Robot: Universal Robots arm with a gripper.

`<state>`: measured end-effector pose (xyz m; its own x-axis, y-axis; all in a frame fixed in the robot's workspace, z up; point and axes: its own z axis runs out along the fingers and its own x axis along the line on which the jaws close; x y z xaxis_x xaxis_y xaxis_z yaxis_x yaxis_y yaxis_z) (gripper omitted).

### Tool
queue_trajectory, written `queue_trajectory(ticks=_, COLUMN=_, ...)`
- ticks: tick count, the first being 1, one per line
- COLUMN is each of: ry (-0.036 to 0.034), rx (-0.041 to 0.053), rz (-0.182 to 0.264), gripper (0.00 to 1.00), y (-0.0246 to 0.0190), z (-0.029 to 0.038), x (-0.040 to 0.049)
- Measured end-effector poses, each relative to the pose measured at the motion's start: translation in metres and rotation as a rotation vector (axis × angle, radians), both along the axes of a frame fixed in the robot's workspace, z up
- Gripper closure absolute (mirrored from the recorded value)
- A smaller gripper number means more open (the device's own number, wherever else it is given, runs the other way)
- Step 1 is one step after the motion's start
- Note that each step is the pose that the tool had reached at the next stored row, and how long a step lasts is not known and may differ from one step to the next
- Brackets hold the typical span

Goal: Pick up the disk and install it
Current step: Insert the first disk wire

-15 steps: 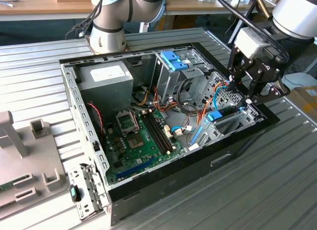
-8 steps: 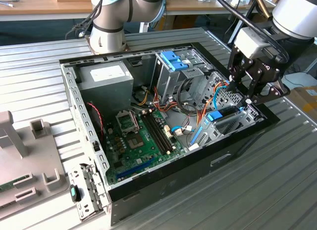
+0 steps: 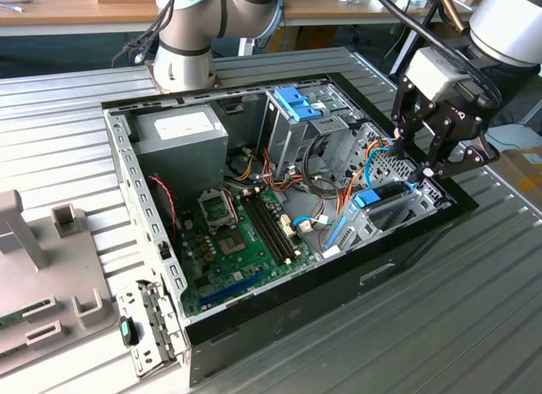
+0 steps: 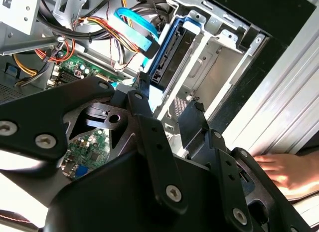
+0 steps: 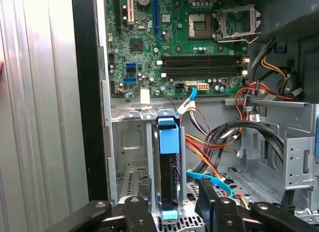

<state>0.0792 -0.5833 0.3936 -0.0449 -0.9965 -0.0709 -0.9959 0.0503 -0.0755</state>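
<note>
The disk [image 3: 377, 197] stands on edge in its bright blue carrier, seated in a slot of the metal drive bay [image 5: 130, 147] at the corner of the open computer case [image 3: 279, 305]. In both wrist views the disk [image 5: 168, 162] [image 4: 172, 52] runs straight out between my black fingers. My gripper [image 3: 412, 159] hovers just above the disk's near end. The gripper [image 5: 172, 197] [image 4: 169, 95] is open, one finger on each side of the carrier, with a gap on both sides. Nothing is held.
Orange, yellow and blue cables [image 5: 214, 142] crowd the bay beside the disk. The green motherboard [image 3: 237, 233], the power supply [image 3: 182, 127] and a silver cage with a blue latch [image 3: 296, 106] fill the case. A person's hand [image 4: 284, 172] rests on the ribbed table.
</note>
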Motion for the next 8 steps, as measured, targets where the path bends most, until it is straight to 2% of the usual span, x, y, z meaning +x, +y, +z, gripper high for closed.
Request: queue_trajectory(ticks=8, ry=0.0, rx=-0.0001, rz=0.041, gripper=0.5, y=0.0, z=0.0, x=0.0098)
